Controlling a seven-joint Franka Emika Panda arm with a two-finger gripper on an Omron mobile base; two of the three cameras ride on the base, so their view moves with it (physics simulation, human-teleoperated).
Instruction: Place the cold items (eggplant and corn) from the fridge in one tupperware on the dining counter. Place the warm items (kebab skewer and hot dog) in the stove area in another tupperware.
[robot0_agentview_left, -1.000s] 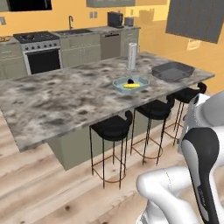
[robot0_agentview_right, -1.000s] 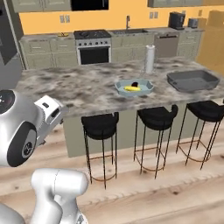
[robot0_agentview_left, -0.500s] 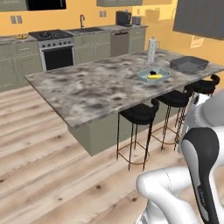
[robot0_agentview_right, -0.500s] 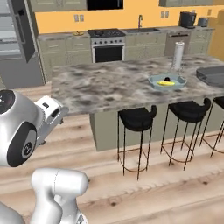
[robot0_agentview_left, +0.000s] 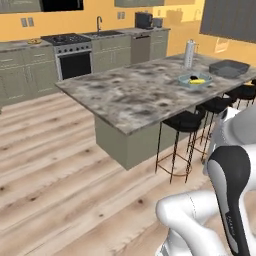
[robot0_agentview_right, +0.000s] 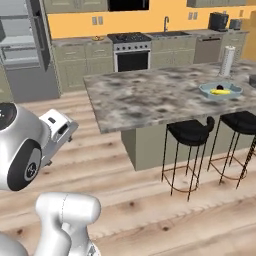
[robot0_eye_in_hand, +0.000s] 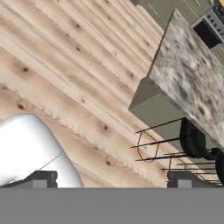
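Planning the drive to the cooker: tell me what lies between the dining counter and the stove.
In the right base view, bare wood floor separates the dining counter from the stove; nothing stands on that stretch. The left base view shows the same open strip.

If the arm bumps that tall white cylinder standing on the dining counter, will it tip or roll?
The tall white cylinder stands upright and narrow on the grey stone counter, so a high nudge would probably topple it. Once down, its round shape would likely let it roll. It looks like a paper towel roll, so perhaps light.
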